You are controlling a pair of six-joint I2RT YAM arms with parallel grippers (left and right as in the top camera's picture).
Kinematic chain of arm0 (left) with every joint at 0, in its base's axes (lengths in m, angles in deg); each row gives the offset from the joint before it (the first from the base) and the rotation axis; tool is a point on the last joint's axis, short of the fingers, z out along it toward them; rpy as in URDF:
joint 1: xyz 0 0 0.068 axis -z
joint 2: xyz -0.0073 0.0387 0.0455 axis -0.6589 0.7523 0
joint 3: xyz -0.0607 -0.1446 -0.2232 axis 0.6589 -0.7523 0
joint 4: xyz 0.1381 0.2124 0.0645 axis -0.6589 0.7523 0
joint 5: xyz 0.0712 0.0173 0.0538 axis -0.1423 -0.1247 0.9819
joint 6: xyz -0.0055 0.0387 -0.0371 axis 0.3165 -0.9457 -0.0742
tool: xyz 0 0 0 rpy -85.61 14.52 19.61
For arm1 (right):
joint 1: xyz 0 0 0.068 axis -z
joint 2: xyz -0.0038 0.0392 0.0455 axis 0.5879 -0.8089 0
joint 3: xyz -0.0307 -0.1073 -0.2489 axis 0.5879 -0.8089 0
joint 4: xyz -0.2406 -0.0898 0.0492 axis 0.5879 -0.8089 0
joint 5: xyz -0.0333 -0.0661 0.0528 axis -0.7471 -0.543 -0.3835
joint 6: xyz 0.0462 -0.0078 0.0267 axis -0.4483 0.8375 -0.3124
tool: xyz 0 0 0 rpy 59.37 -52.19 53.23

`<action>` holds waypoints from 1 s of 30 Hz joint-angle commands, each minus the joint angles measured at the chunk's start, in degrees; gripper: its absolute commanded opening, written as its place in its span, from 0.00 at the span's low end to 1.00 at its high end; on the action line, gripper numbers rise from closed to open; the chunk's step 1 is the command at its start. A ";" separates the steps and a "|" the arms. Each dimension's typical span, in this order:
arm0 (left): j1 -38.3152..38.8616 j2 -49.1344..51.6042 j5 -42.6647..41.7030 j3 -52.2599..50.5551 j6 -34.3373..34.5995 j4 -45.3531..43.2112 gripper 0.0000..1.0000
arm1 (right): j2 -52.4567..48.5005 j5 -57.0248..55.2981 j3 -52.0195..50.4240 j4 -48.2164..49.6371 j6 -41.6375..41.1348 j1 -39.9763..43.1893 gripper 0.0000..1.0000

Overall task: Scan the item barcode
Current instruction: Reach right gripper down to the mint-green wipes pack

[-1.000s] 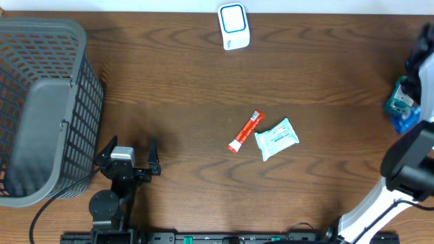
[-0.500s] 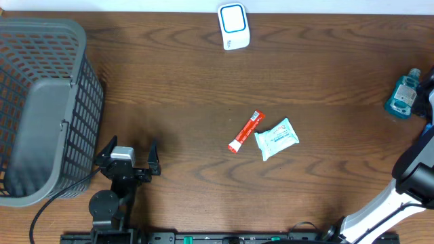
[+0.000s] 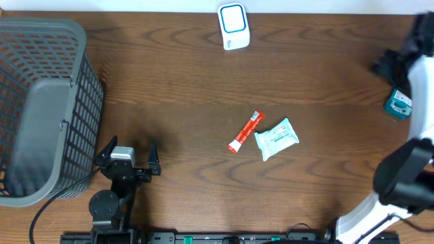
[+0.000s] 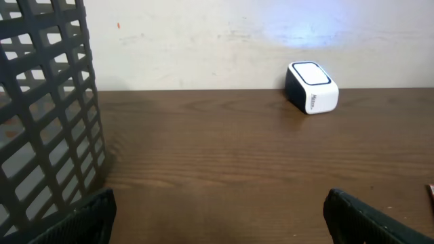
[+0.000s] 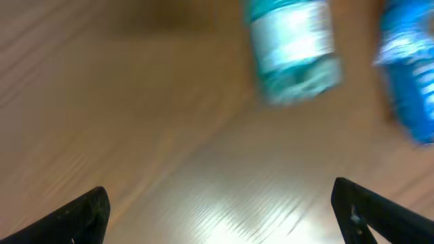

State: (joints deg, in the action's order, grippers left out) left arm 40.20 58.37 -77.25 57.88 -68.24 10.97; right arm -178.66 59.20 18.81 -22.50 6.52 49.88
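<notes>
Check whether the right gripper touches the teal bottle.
Apart. In the right wrist view the right gripper is open low in frame, with bare table between it and the teal bottle.

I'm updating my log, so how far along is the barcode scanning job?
Done: I can't tell that anything has been scanned. In hand: nothing. The right gripper hangs open near the bottle at the far right, and the left gripper sits open by the basket. Left: the bottle, red tube and wipes pack all lie away from the scanner.
</notes>
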 commanded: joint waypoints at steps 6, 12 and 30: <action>0.13 -0.04 -0.55 -0.98 -0.31 1.86 0.98 | 2.05 12.26 -0.37 -18.01 -16.50 -20.04 0.99; 0.13 -0.04 -0.55 -0.98 -0.31 1.86 0.98 | 2.05 6.12 -0.63 -14.58 -15.63 -30.88 0.83; 0.13 -0.02 -0.55 -0.98 -0.31 1.86 0.98 | -13.53 17.46 -0.68 -18.71 -51.21 -35.28 0.67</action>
State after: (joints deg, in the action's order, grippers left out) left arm 40.20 58.37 -77.23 57.88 -68.24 10.97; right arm -189.24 74.79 18.18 -42.09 -41.50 14.42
